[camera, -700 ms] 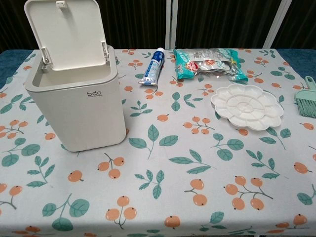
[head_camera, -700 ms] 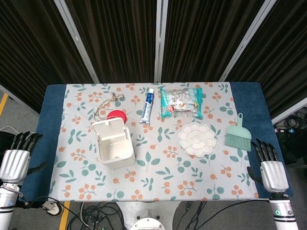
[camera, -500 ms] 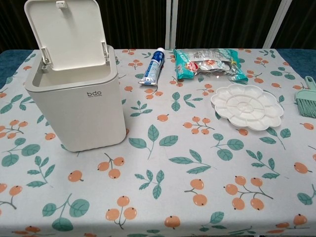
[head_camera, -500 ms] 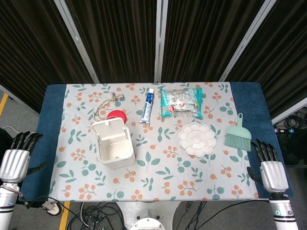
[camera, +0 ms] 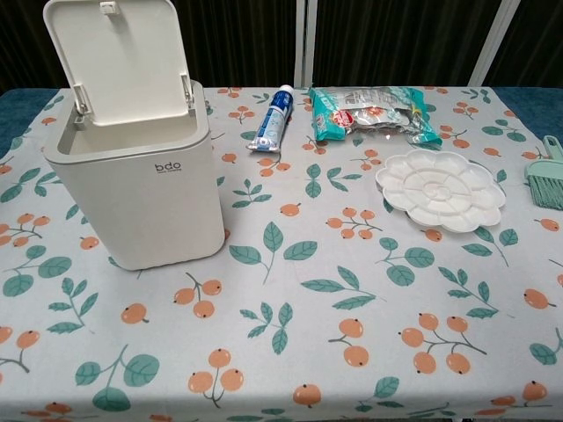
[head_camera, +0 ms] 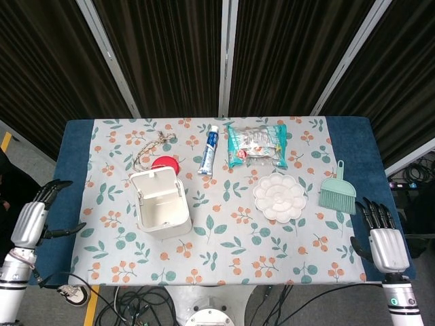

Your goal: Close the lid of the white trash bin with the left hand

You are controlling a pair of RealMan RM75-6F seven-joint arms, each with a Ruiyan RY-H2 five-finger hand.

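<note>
The white trash bin (head_camera: 162, 210) (camera: 136, 189) stands on the left half of the table with its lid (head_camera: 155, 184) (camera: 119, 57) tipped up and back. My left hand (head_camera: 34, 221) hangs off the table's left edge, well left of the bin, fingers apart and holding nothing. My right hand (head_camera: 380, 238) stays beyond the right front corner, fingers spread and empty. Neither hand shows in the chest view.
A red round object (head_camera: 166, 163) and a rope loop (head_camera: 146, 153) lie behind the bin. A toothpaste tube (head_camera: 208, 151), a snack bag (head_camera: 256, 144), a white palette (head_camera: 280, 197) and a green brush (head_camera: 338, 192) lie to the right.
My left hand has risen and shifted right toward the table edge, turning so its fingers point inward. The bin, its lid and the right hand are unchanged.
</note>
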